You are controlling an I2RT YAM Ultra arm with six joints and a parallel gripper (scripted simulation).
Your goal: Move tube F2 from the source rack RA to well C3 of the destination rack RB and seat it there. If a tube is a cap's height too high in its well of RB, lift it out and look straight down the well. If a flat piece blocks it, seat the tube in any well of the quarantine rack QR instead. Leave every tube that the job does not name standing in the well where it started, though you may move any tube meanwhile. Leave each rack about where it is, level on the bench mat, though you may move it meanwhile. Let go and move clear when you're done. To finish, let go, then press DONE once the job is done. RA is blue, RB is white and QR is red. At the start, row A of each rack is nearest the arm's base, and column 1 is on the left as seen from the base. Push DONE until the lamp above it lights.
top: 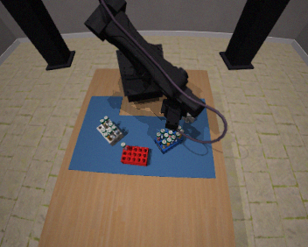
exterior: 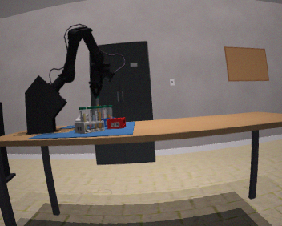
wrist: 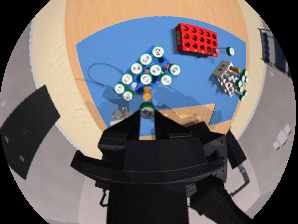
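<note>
My gripper (top: pixel 171 127) (exterior: pixel 96 95) (wrist: pixel 147 113) is shut on a green-capped tube (wrist: pixel 147 110), upright with orange contents. It holds the tube above the base-side edge of the blue rack RA (top: pixel 164 151). The cap's label is not readable. RA holds several green-capped tubes. The white rack RB (top: pixel 116 140) (exterior: pixel 79 129) (wrist: pixel 221 74) holds several tubes; its well C3 cannot be made out. The red rack QR (top: pixel 135 161) (exterior: pixel 116 123) (wrist: pixel 182 42) has mostly empty wells and one tube (top: pixel 123 144) (wrist: pixel 230 51) at a corner.
The racks stand on the blue mat (top: pixel 186 162) (wrist: pixel 100 47). A small pale object (top: pixel 190 116) (wrist: pixel 120 116) stands beside RA toward the base; whether it is the button or lamp is unclear. QR lies between and beyond RA and RB.
</note>
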